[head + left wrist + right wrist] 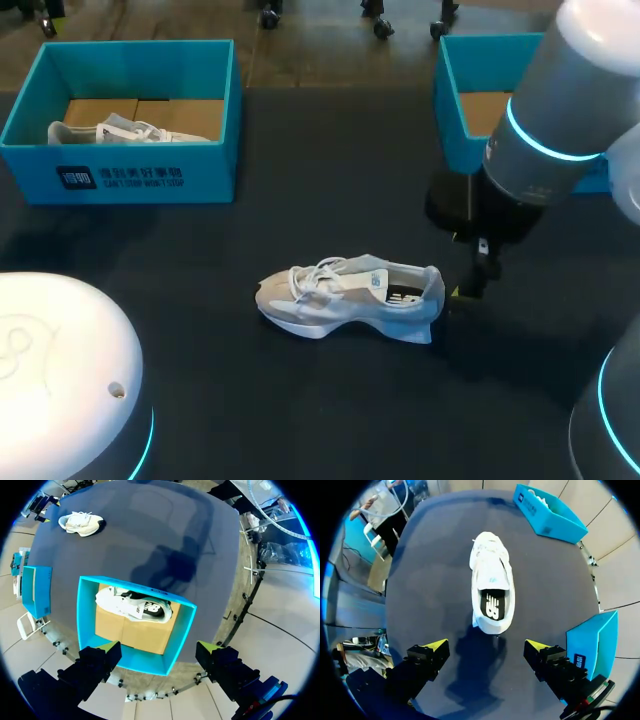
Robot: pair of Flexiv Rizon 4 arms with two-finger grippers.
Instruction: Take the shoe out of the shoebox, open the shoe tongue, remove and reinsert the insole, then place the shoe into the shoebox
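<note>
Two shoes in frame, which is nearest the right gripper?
The shoe on the bare table, its heel just ahead of the open right gripper. The other shoe lies inside the left shoebox, across the table.

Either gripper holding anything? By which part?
Nothing held. Right gripper open behind the heel of the shoe; left gripper open above the shoebox.
</note>
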